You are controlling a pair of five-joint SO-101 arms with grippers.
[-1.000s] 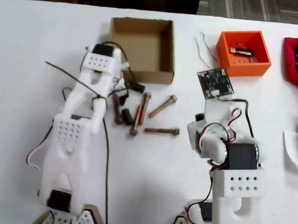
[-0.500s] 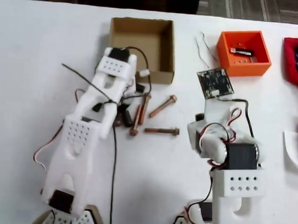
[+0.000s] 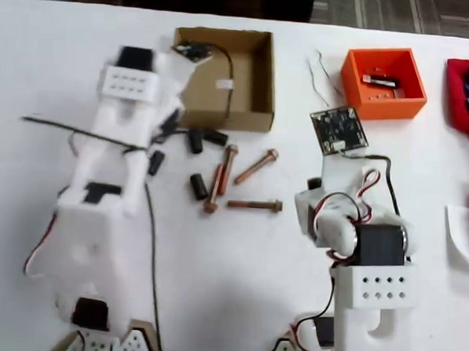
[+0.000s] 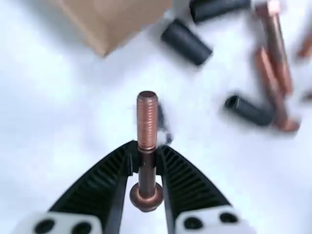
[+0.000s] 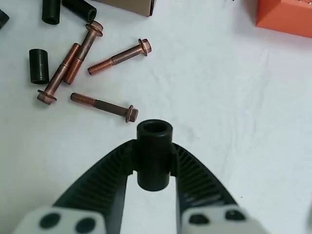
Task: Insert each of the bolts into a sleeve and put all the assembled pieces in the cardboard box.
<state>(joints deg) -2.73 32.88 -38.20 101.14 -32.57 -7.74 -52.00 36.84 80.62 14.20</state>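
We are pinching a bolt (image 4: 146, 114) in our left end effector (image 4: 146, 148), threads pointing away from the wrist. Our right end effector (image 5: 153, 148) is clamping a sleeve (image 5: 154, 163), bore facing outward, lying right of the left arm in the high view, well apart.

The left arm (image 3: 90, 231) and right arm (image 3: 370, 297) are white plastic shells with rows of small holes (image 3: 129, 82), black servos (image 3: 380, 244) and red, white and black cables (image 3: 153, 250). The left gripper (image 4: 147, 148) and right gripper (image 5: 153, 148) have black ribbed wedge fingers (image 4: 102, 180) on white bases.
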